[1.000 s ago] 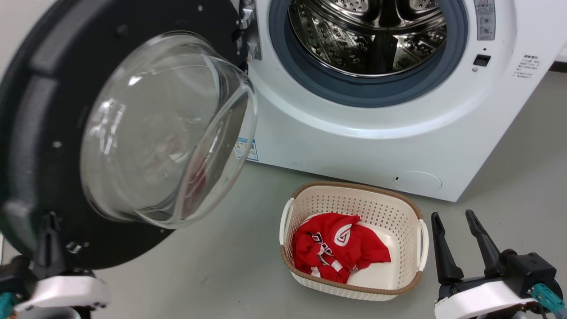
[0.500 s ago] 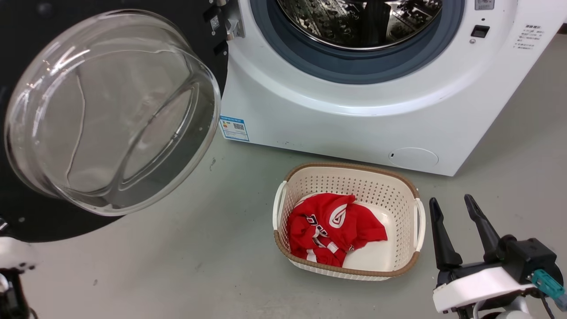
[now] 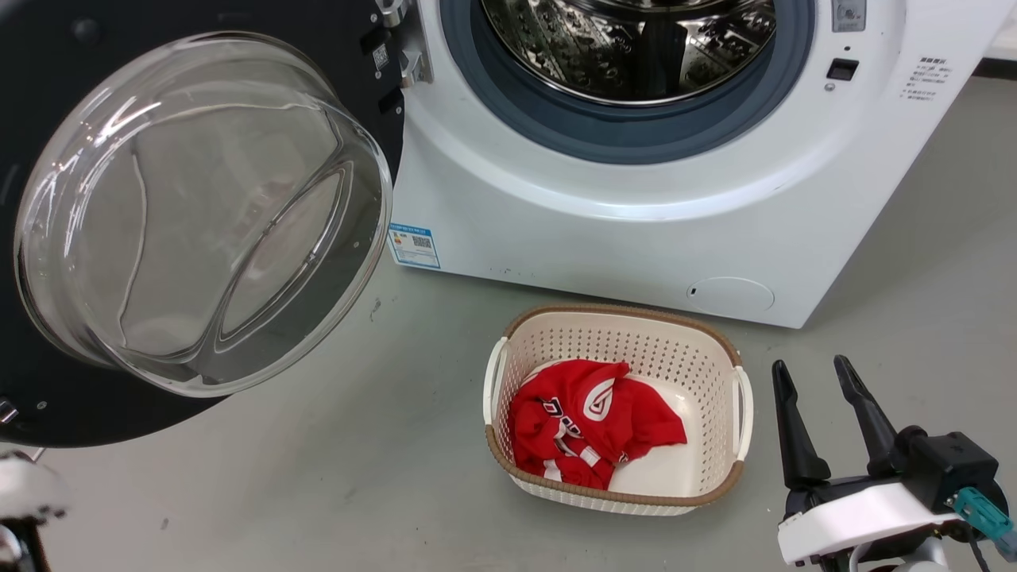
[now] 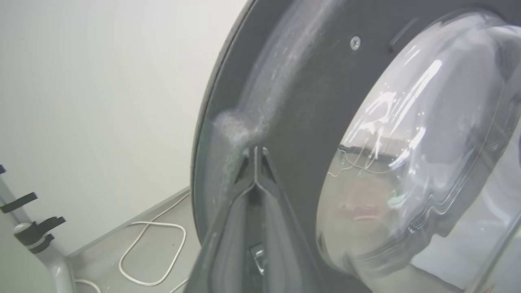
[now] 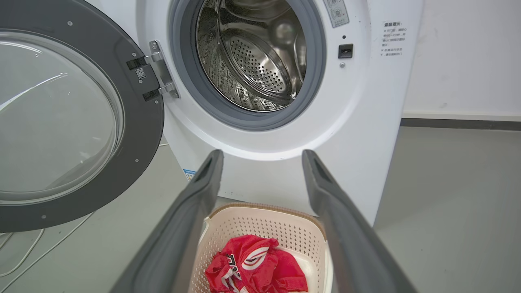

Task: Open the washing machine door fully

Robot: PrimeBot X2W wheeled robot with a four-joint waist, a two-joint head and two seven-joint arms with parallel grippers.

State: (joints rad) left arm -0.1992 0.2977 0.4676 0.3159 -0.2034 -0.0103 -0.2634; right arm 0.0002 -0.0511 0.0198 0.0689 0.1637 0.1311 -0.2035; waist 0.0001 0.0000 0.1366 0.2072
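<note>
Two grippers: I've L gripper (image 4: 255, 152) pinched shut as a prod at the door (image 4: 309, 101) mid-frame, R gripper (image 3: 810, 365) splayed, idle lower right.

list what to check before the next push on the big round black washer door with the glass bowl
1. Left gripper fingers closed, tips at the big round black glass-bowled washing machine door, near its rim: ok; firm contact cannot tell.
2. Door against the stop of its metal hinge: cannot tell; it stands wide.
3. Room toward the pale wall behind it: ok, a gap shows.
4. White cable looped on the floor there: ok, lies low.
5. Right gripper open, apart from the door: ok.
</note>
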